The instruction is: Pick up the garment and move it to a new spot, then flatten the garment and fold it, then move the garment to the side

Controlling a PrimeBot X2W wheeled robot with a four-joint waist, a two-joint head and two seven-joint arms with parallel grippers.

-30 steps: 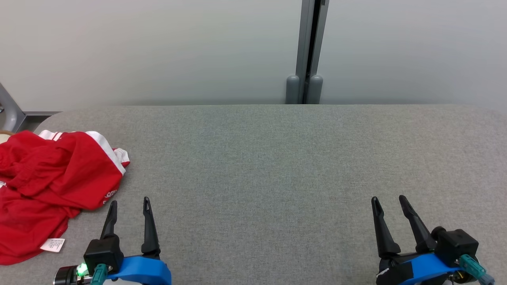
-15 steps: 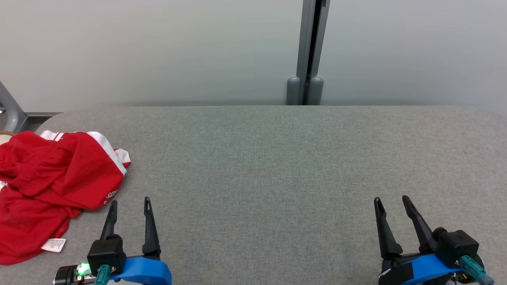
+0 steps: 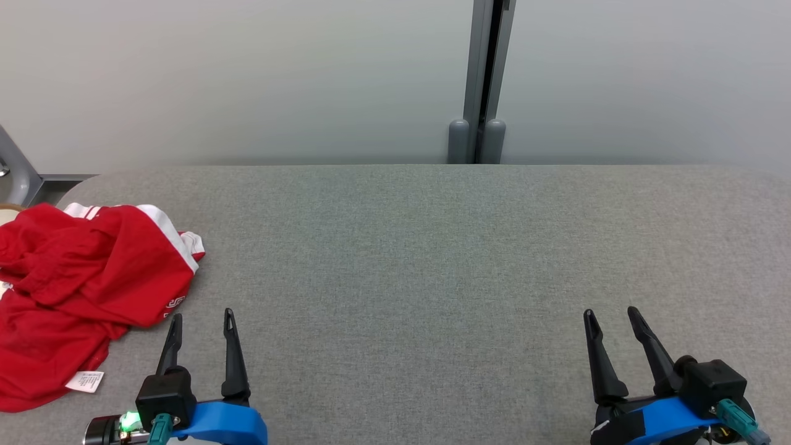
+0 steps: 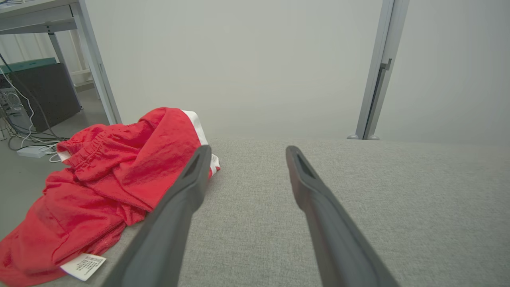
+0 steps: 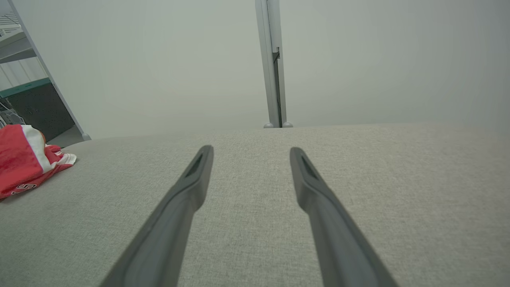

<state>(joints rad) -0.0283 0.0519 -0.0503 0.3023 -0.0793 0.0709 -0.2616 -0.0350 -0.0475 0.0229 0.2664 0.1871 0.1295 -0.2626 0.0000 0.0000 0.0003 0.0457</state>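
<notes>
Red garment [image 3: 80, 290] crumpled, table's left end.

garment [image 3: 74, 290]: thin red cloth, slight sheen | table [image 3: 432, 259]: grey woven fabric, matt | label [image 3: 84, 381]: white paper-like

The garment [image 3: 80, 272] lies on the table [image 3: 432, 247] at its left end. The left gripper [image 3: 203, 314] is over the table's near edge, just right of the garment. The right gripper [image 3: 609, 310] is over the near edge toward the table's right end. A post [image 3: 482, 80] stands behind the table, right of its middle.
</notes>
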